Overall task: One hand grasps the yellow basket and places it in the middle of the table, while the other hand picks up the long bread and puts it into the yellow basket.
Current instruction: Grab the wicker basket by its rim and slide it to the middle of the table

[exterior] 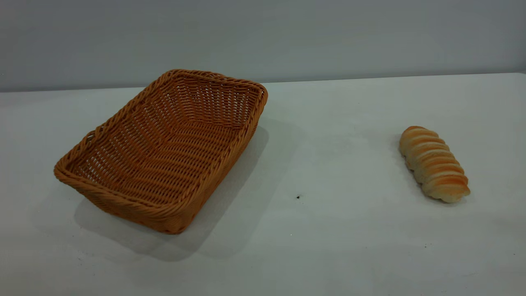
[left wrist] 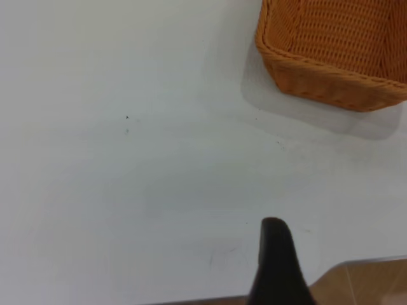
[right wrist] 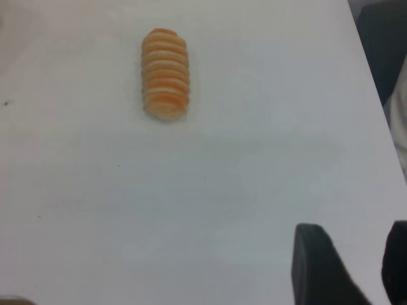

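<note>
The yellow wicker basket (exterior: pixel 164 152) is seen at the left of the white worktop (exterior: pixel 328 230), skewed to the edges, empty, untouched. The long ridged bread (exterior: pixel 433 163) lies well apart at the right, also untouched. Neither arm shows in the exterior view. Only one black finger (left wrist: pixel 275 260) of the left pincer is caught at the near edge, so its opening cannot be told; the right pincer (right wrist: pixel 359 267) stands open and empty, short of the bread. A thin hold on the braided rim could let the basket swivel or tip. The bread could be rolled aside if closed on off-centre, or dropped outside a basket left off the middle.
</note>
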